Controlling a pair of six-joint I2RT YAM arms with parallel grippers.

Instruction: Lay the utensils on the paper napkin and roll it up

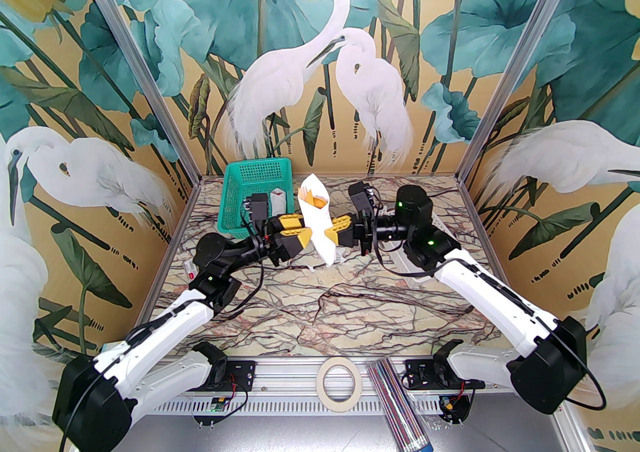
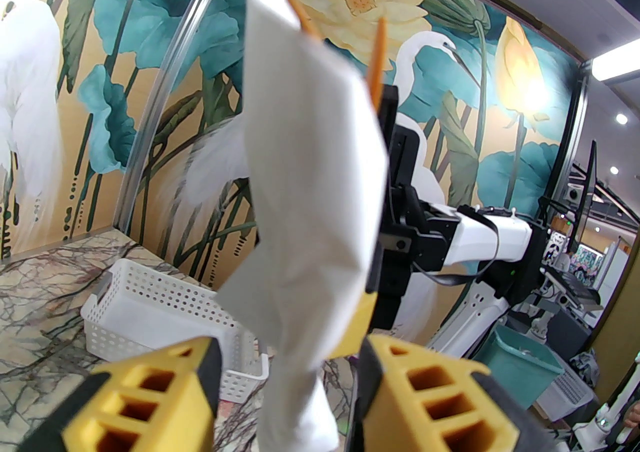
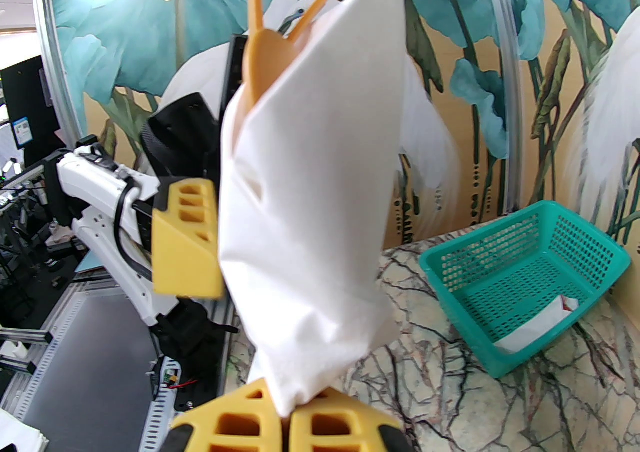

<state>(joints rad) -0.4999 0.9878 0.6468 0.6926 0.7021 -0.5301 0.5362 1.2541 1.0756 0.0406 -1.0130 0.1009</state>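
Two grippers on one roll: my right gripper (image 3: 285,422) is pinched on the bottom of the paper napkin (image 3: 310,189), held upright off the table (image 1: 350,300), left gripper (image 2: 290,365) spread loosely around it. Wrap looks loose, so utensils (image 3: 260,54) might slip out or it unrolls

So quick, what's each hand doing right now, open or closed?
Left hand: open, straddling the rolled paper napkin, not pinching it.
Right hand: closed on the napkin's lower end.
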